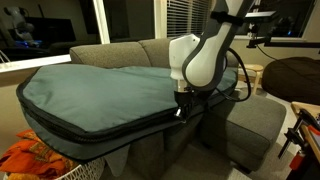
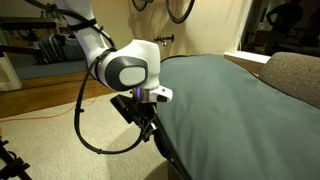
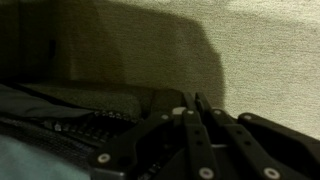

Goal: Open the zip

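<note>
Wrist view: the gripper fills the lower frame, its fingers drawn nearly together, with a narrow gap between the tips. The picture is too dark for me to say whether the pull tab is pinched between them. Just beside the tips, toward the left of this view, a short run of the zip shows as a row of pale teeth set in dark trim (the slider itself I cannot pick out).

In both exterior views the nearly closed gripper sits low against the side edge of the teal bag, right at the dark line of the zip, partway along the bag's long side. From there the zip runs away along the bag's rim, curving round its far corner. The bag lies flat across the grey sofa, overhanging the seat.

Step in hand, as I judge it: the grasp at the slider is made, and the pull is under way, since the teeth stand parted beside the gripper.

The next move calls for a continued steady draw along the line of the teeth, with the wrist kept low and following the curve of the rim. Because the bag is soft and unanchored, I would watch whether the seam keeps parting or the whole bag merely slides on the sofa. If it slides, I would regrip.
</note>
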